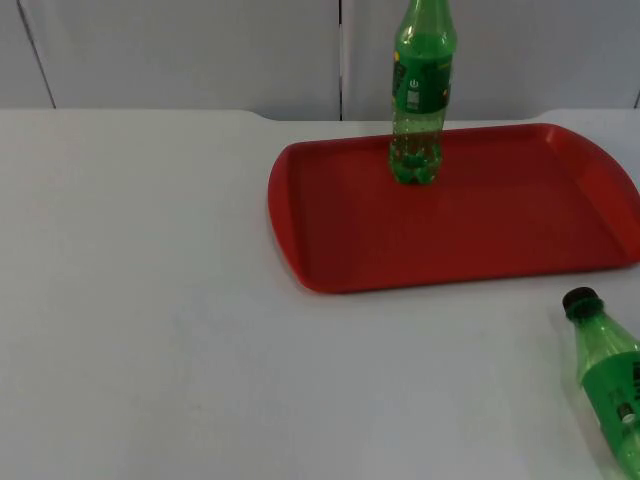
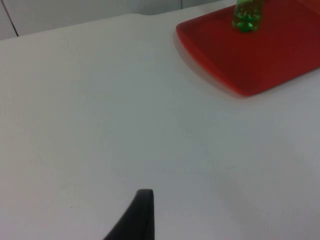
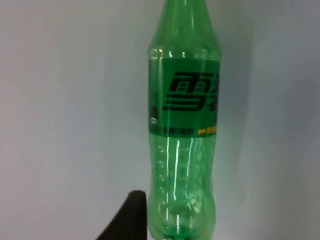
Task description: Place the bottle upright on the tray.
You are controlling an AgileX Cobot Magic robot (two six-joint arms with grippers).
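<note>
Progress: partial. One green bottle (image 1: 420,100) stands upright on the red tray (image 1: 480,235), near its far rim. A second green bottle (image 1: 612,385) lies on its side on the white tabletop (image 1: 150,300), just beside the tray's near right corner, cap toward the tray; it has not been lifted.

Right tool (image 3: 131,220): positioned over the lying bottle, one fingertip just beside its base; whether the fingers are parted cannot be told. Left tool (image 2: 137,217): waiting over bare tabletop, well apart from the tray; finger state likewise undeterminable.

Remaining, as judged: grasp the lying bottle, transfer, set upright on the tray.
</note>
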